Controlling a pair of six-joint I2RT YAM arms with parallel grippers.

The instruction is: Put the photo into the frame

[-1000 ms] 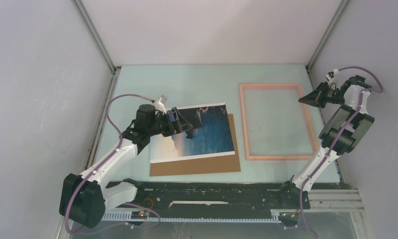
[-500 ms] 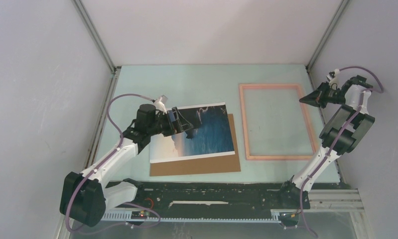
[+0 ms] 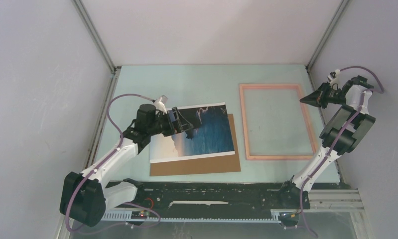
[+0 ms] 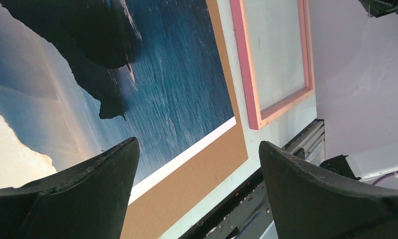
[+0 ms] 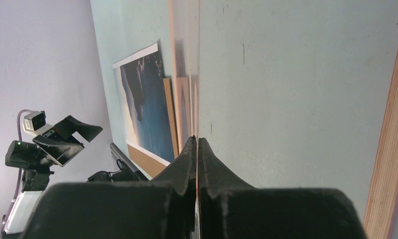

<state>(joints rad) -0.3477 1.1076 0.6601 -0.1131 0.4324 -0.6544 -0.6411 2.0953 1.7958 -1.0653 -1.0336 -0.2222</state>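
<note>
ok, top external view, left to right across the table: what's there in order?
Rectangular paper print of blue sea and dark cliff → exposed right strip of the plain brown cardboard sheet → thin salmon-pink rectangular picture frame → right gripper, jaws shut, over the frame's right rail.

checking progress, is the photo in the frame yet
Out. The photo lies on the brown cardboard, left of the frame, whose middle shows only table.

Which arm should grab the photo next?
Left. The left claw is open right over the photo; the right claw is shut, over at the right edge of the frame.
</note>
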